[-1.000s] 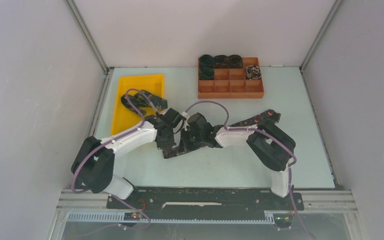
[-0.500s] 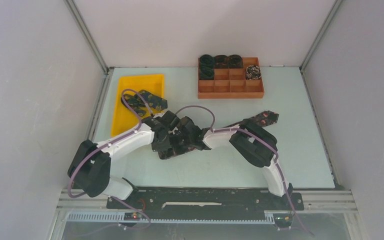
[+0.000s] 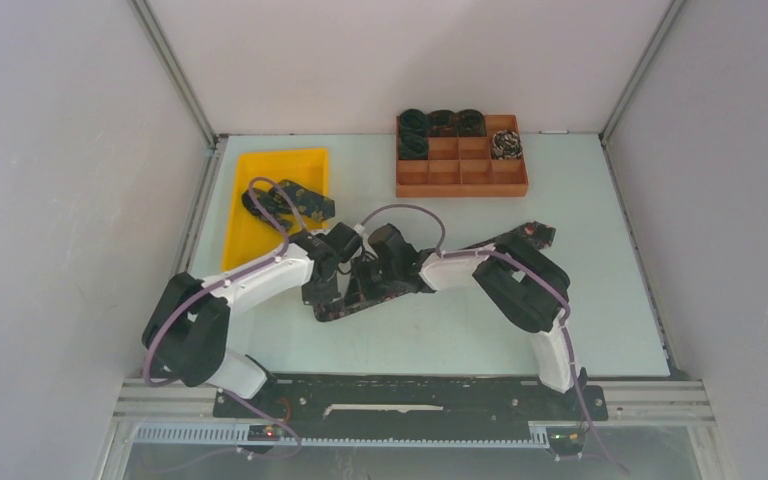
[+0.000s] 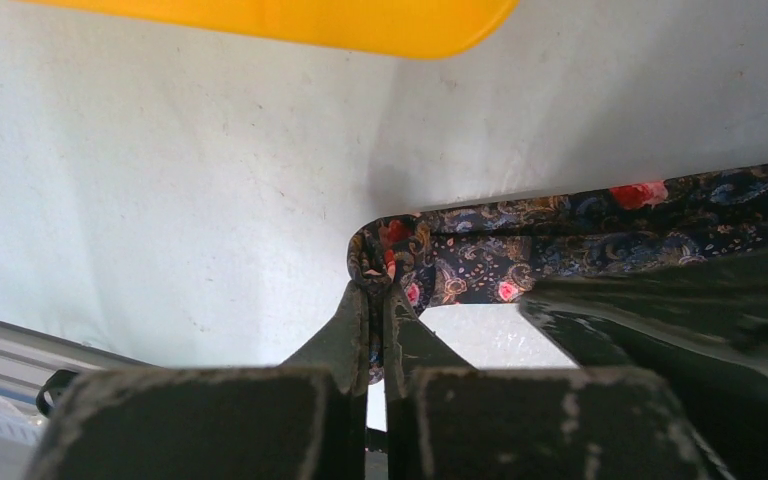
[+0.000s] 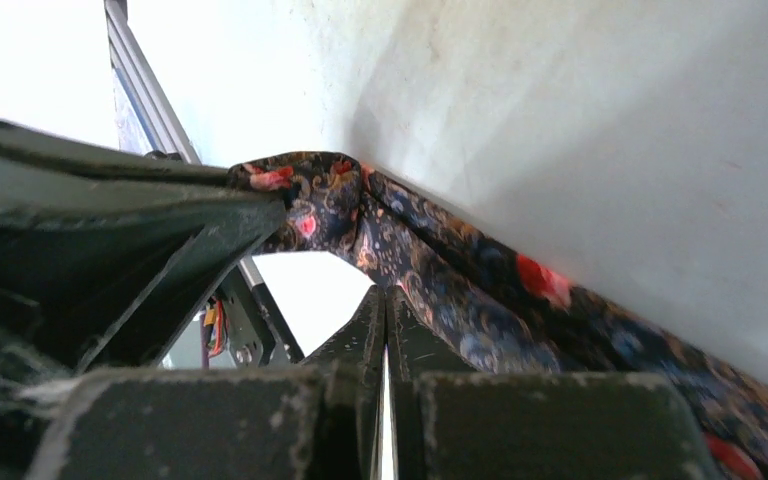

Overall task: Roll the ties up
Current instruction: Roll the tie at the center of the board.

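Bright, even light is cast from above; soft shadows are thrown on the table. In the right wrist view, the 11 o'clock corner is blown out.

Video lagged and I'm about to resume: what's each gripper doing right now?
Left gripper: closed, pinching the folded end of the tie.
Right gripper: closed, empty, its tips just over the same tie's edge.
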`<state>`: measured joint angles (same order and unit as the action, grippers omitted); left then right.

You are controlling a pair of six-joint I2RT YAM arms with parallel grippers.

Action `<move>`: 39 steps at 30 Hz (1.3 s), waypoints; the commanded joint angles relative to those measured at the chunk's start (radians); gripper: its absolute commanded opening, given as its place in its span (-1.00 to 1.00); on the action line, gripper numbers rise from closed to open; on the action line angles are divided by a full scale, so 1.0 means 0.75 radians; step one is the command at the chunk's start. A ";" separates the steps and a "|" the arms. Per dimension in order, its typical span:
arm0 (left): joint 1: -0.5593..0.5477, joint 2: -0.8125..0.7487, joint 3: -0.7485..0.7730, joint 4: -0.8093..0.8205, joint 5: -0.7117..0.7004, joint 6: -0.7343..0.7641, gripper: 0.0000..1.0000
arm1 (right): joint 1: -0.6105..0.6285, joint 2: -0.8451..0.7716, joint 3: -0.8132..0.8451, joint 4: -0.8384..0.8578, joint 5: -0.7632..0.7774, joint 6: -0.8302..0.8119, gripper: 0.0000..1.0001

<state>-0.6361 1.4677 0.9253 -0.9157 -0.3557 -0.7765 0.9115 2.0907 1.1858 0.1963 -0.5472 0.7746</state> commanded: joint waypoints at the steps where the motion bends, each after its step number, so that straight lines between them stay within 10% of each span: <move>1: 0.006 0.020 0.079 -0.036 -0.042 0.019 -1.00 | -0.034 -0.150 -0.064 0.018 0.028 -0.030 -1.00; 39: 0.006 0.094 0.188 -0.167 0.061 0.159 -1.00 | -0.010 0.216 0.087 0.536 -0.325 0.192 -1.00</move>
<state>-0.6361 1.5192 1.0256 -1.0164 -0.3248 -0.6891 0.9115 2.2395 1.2129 0.5339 -0.7448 0.9127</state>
